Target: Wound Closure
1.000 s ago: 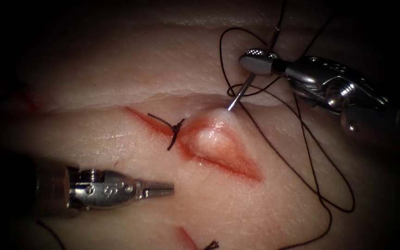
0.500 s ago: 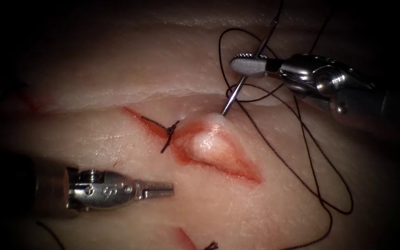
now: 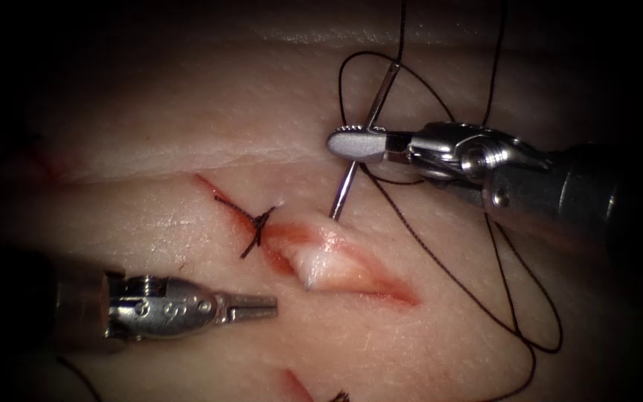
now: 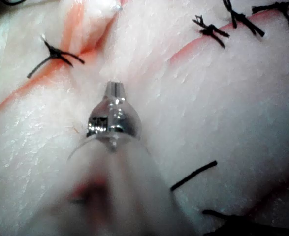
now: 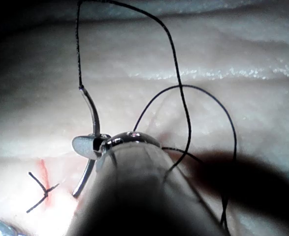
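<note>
In the lower left of the endoscope view, nearest the lens, the left tool (image 3: 266, 303) lies low over the tissue (image 3: 187, 134) with its jaws closed together on nothing, in the same place as a second ago. The left wrist view shows its tip (image 4: 114, 88) pointing toward the cut.

Just beyond it, mid-frame, the cut (image 3: 336, 260) runs down toward the lower right, with a tied stitch (image 3: 256, 225) crossing its upper left end and the rest gaping, pale tissue bulging between red edges. A second ago that bulge was tented up against the needle's point at the upper lip; now it has dropped back and the lip lies flatter.

Farther back, upper right of centre, the right tool (image 3: 351, 143) grips the needle (image 3: 345, 190) at about mid-curve, jaws clamped. Tool and needle have shifted left and downward in the frame; the needle now enters the skin just above the cut's upper edge, and its point is in the tissue. The thread (image 3: 515, 320) trails from the needle's tail in loose loops to the right.

Judged from this, the bite on that edge is already being taken.
</note>
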You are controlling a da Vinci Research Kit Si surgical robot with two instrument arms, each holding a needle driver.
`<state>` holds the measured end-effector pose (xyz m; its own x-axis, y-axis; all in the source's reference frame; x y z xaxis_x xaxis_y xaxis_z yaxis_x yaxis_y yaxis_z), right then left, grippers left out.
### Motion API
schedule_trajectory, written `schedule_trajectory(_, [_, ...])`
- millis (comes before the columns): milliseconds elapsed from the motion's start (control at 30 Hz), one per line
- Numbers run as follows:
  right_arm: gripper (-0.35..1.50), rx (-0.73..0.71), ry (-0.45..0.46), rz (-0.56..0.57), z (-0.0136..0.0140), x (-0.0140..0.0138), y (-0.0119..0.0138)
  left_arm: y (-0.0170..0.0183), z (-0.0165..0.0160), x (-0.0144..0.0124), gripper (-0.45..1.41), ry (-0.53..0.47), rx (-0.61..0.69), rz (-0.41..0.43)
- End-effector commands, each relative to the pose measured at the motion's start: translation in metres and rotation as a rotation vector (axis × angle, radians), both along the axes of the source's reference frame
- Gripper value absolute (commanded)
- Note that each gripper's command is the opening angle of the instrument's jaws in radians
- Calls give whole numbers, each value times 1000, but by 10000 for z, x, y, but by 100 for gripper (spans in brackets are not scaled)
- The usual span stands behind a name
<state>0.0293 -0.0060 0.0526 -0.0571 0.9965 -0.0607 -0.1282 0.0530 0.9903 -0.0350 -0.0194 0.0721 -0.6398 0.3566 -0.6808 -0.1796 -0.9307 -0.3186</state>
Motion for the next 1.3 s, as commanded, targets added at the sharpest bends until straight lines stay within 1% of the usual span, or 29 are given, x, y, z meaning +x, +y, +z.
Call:
schedule_trajectory(33, [-35, 14, 5, -6, -2, 9, 1, 0, 6, -6, -5, -1, 0, -1])
schedule_trajectory(133, [-35, 47, -2, -27, -6, 12, -13, 0, 6, -6, -5, -1, 0, -1])
schedule_trajectory(267, [-35, 56, -1, -34, -6, 16, -24, 0, 6, -7, -5, -1, 0, -1])
schedule_trajectory(300, [-35, 64, -1, -44, -4, 20, -35, 0, 6, -7, -5, 0, 0, -2])
schedule_trajectory(367, [-35, 62, -4, -54, -1, 23, -43, 0, 6, -7, -5, 0, 0, -2])
schedule_trajectory(433, [-35, 59, -16, -51, 2, 25, -46, 0, 6, -7, -5, 0, 0, -2])
schedule_trajectory(500, [-35, 55, -11, -19, 5, 24, -41, 0, 6, -7, -5, 0, 0, -1])
schedule_trajectory(533, [-13, 44, -16, -1, 6, 22, -38, -1, 6, -7, -5, -1, 0, -1])
schedule_trajectory(567, [17, -1, -28, 20, 7, 19, -33, -1, 6, -6, -5, -1, 0, -1])
schedule_trajectory(600, [64, -87, -67, 37, 8, 15, -23, -1, 5, -6, -5, -1, 0, 0])
schedule_trajectory(633, [88, -144, -102, 50, 9, 12, -16, -1, 5, -6, -5, -1, 0, 0])
schedule_trajectory(700, [106, -250, -159, 63, 10, 8, -6, -1, 5, -5, -5, -1, 0, 0])
schedule_trajectory(767, [115, -384, -224, 66, 9, 2, 3, -2, 5, -5, -5, -1, 0, 0])
schedule_trajectory(867, [123, -494, -304, 71, 7, -3, 13, -2, 5, -5, -5, -1, -1, 0])
schedule_trajectory(900, [132, -557, -355, 71, 5, -7, 18, -2, 6, -5, -5, -1, -1, 0])
schedule_trajectory(1000, [137, -716, -466, 45, 0, -15, 27, -3, 6, -5, -5, -1, -2, 1])
schedule_trajectory(1100, [137, -754, -515, 1, -2, -16, 27, -4, 6, -5, -5, -1, -2, 1])
schedule_trajectory(1133, [135, -769, -547, -18, -3, -17, 24, -4, 6, -5, -5, -1, -2, 1])
schedule_trajectory(1233, [135, -780, -581, -19, -5, -18, 22, -4, 6, -5, -5, -1, -2, 1])
schedule_trajectory(1300, [135, -778, -589, -17, -5, -18, 21, -4, 6, -5, -5, -1, -2, 1])
